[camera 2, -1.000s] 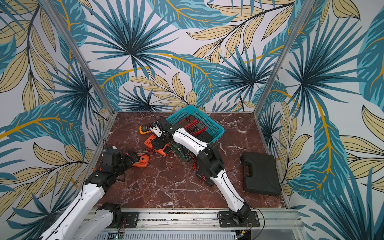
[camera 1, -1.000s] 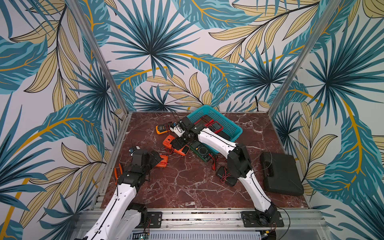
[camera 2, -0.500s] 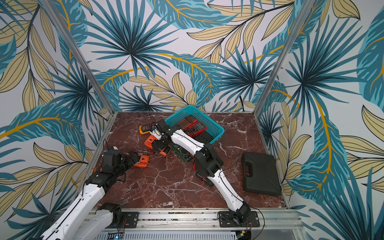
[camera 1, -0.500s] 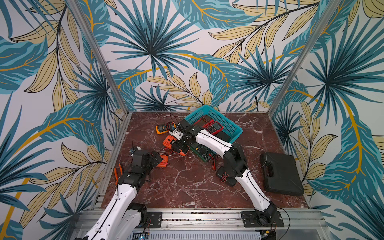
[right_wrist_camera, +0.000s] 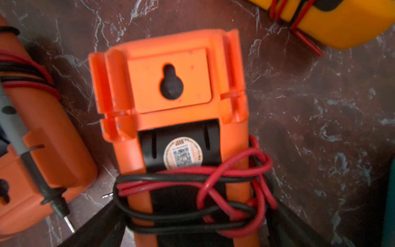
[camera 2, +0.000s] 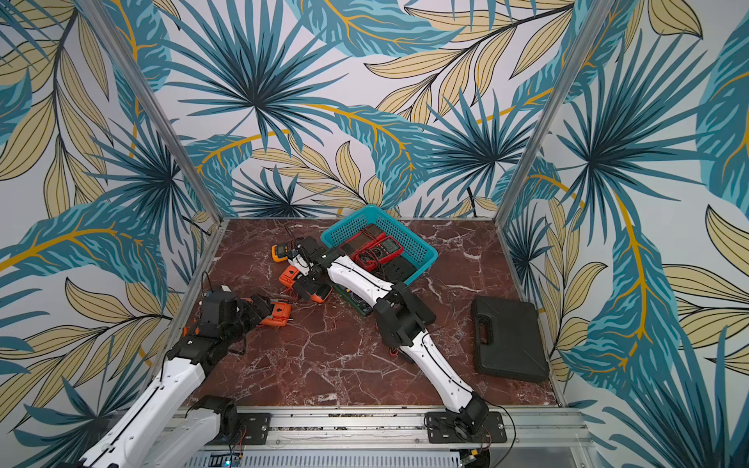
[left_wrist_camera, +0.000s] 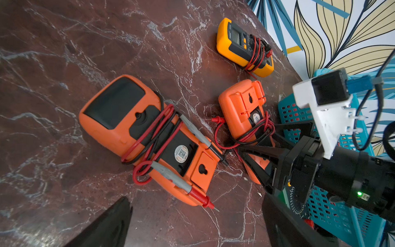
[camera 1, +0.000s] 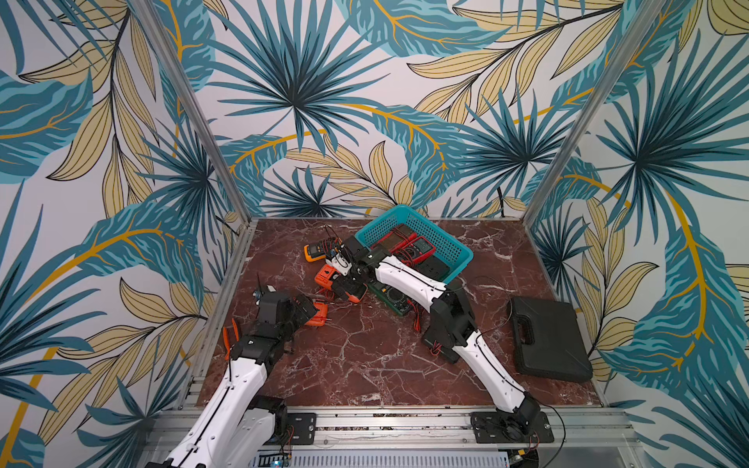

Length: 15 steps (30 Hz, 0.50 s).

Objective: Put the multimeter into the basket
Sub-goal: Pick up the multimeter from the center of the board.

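- Multimeter, the smaller orange one, lies back up on the counter, its lower half between the spread fingers of the right end effector.
- One black finger stands on each side of the shell with a gap showing, so the jaws are apart and not clamped on it.
- Red and black leads are wound around the multimeter's middle, just above the fingers. A round sticker with a code sits on its black back panel.
- A larger orange meter lies just beside it, also back up, with its probes clipped in the holders along its sides.
- The left end effector hovers at that larger meter's end with its fingers wide apart, holding nothing.
- A yellow meter lies face up farther back, near the wall.
- The basket stands at the back of the counter. The multimeter is outside it, near its left corner.
- Two red meters lie inside the basket.
- A green meter lies in front of the basket, partly under the right forearm.
- A black case lies closed by the counter's right edge, well apart from the rest.
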Each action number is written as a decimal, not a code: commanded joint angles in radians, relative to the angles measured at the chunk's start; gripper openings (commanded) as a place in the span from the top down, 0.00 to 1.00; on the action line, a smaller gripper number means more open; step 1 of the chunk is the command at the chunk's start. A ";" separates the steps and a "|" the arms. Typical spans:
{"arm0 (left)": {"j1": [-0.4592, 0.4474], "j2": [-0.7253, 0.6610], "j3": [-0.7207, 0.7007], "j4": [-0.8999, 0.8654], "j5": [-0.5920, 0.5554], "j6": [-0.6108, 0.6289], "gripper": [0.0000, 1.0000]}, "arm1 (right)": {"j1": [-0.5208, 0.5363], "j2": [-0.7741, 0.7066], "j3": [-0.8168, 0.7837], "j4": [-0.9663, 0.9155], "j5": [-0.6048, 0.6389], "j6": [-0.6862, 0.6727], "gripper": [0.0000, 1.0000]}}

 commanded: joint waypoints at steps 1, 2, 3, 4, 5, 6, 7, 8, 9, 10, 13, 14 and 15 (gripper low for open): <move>0.008 0.000 -0.020 0.025 0.019 0.000 0.00 | 0.013 0.057 -0.002 -0.064 0.004 0.017 0.01; 0.008 0.000 -0.020 0.024 0.019 0.001 0.00 | 0.013 0.056 -0.001 -0.065 0.005 0.018 0.00; 0.008 0.000 -0.020 0.023 0.019 0.001 0.00 | 0.013 0.055 -0.001 -0.070 0.005 0.022 0.00; 0.008 0.000 -0.021 0.023 0.020 0.001 0.00 | 0.013 0.055 -0.003 -0.073 0.006 0.025 0.00; 0.008 -0.001 -0.022 0.023 0.019 0.001 0.00 | 0.013 0.055 -0.002 -0.075 0.007 0.030 0.01; 0.008 0.000 -0.022 0.023 0.021 0.001 0.00 | 0.013 0.055 -0.002 -0.078 0.010 0.035 0.01; 0.007 0.000 -0.023 0.023 0.022 0.001 0.00 | 0.013 0.055 -0.003 -0.078 0.011 0.037 0.02; 0.008 -0.001 -0.023 0.023 0.023 0.001 0.00 | 0.013 0.055 -0.002 -0.083 0.011 0.042 0.04; 0.008 0.000 -0.023 0.024 0.024 0.001 0.00 | 0.013 0.055 -0.002 -0.085 0.007 0.046 0.07; 0.007 -0.002 -0.023 0.025 0.025 0.001 0.00 | 0.013 0.054 -0.004 -0.089 0.002 0.048 0.09; 0.007 -0.002 -0.022 0.026 0.026 0.001 0.00 | 0.015 0.046 -0.011 -0.096 -0.005 0.055 0.18; 0.007 -0.002 -0.023 0.027 0.026 0.001 0.00 | 0.015 0.042 -0.016 -0.099 0.000 0.062 0.20; 0.007 -0.002 -0.023 0.027 0.026 0.001 0.00 | 0.016 0.035 -0.022 -0.099 0.008 0.069 0.23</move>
